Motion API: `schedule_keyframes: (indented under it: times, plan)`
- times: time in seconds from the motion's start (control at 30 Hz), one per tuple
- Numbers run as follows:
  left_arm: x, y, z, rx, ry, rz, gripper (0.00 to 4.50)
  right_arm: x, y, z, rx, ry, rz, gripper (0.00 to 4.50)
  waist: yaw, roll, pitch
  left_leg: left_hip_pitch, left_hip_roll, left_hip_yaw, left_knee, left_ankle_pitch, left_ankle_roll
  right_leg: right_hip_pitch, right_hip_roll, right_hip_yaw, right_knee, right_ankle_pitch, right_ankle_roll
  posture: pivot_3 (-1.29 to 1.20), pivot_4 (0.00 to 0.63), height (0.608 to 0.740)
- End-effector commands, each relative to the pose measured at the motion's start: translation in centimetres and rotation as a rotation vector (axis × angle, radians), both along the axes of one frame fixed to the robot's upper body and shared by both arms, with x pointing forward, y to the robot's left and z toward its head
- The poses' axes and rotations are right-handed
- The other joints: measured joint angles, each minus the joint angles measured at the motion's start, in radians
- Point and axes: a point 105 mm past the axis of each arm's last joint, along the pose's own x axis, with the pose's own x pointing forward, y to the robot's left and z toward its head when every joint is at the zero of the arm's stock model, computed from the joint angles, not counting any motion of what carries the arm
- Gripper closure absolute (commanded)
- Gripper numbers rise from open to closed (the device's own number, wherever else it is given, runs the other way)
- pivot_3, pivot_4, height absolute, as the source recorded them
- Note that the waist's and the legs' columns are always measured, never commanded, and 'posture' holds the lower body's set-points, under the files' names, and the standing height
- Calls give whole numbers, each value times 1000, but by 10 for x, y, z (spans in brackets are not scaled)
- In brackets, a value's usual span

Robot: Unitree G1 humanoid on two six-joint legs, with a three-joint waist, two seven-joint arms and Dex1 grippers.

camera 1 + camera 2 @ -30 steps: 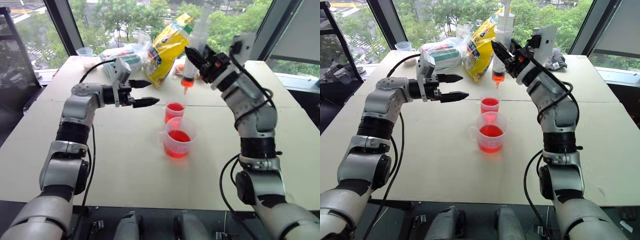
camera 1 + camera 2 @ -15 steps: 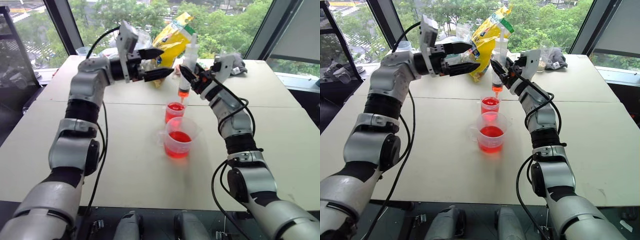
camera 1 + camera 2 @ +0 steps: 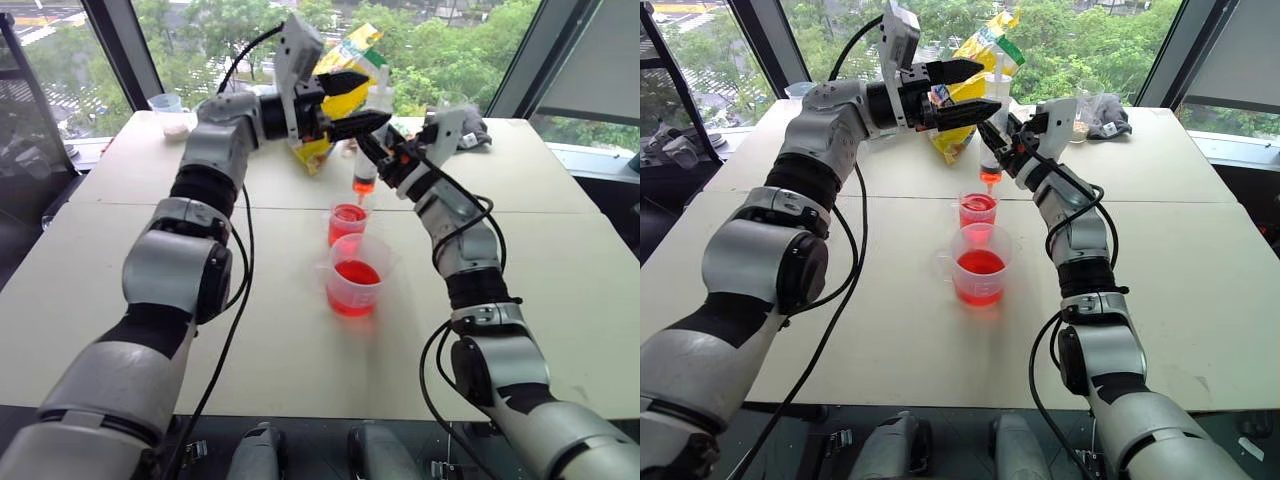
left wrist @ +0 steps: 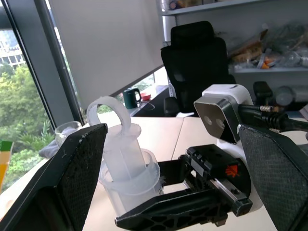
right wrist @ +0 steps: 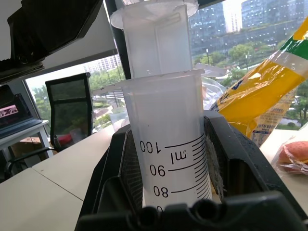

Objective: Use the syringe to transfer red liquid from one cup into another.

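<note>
**Much of the syringe stayed out of sight**

In the right wrist view the syringe [image 5: 163,130] ran off the bottom edge behind the right gripper [image 5: 168,192], so its tip and lower graduations were hidden. From the head, its barrel [image 3: 992,130] was largely covered by the left gripper [image 3: 970,92] crossing in front. The yellow bag [image 3: 345,75] was partly blocked by that same arm. Contents of the far cup [image 3: 172,112] were too small to make out.
</note>
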Motion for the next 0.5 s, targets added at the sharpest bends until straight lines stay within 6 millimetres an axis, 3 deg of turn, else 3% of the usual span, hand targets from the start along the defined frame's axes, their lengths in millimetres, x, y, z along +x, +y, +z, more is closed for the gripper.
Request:
schedule_keyframes:
  times: [0.03,0.47,0.5]
  plan:
    - [-2,-4,19,-26,-52,15,49,-8,5,18,-3,-72,19,3083,0,0,0,0,0,0,0,0,0,0,0,0,0,0,0,0,150,740]
    - [-1,-16,9,-26,29,-6,49,-15,13,15,-50,-84,34,3083,1,0,0,0,0,0,0,0,0,0,0,0,0,0,0,0,150,740]
    - [-1,-17,9,-29,35,-10,283,-15,13,14,-53,-83,34,3083,1,0,0,0,0,0,0,0,0,0,0,0,0,0,0,0,150,740]
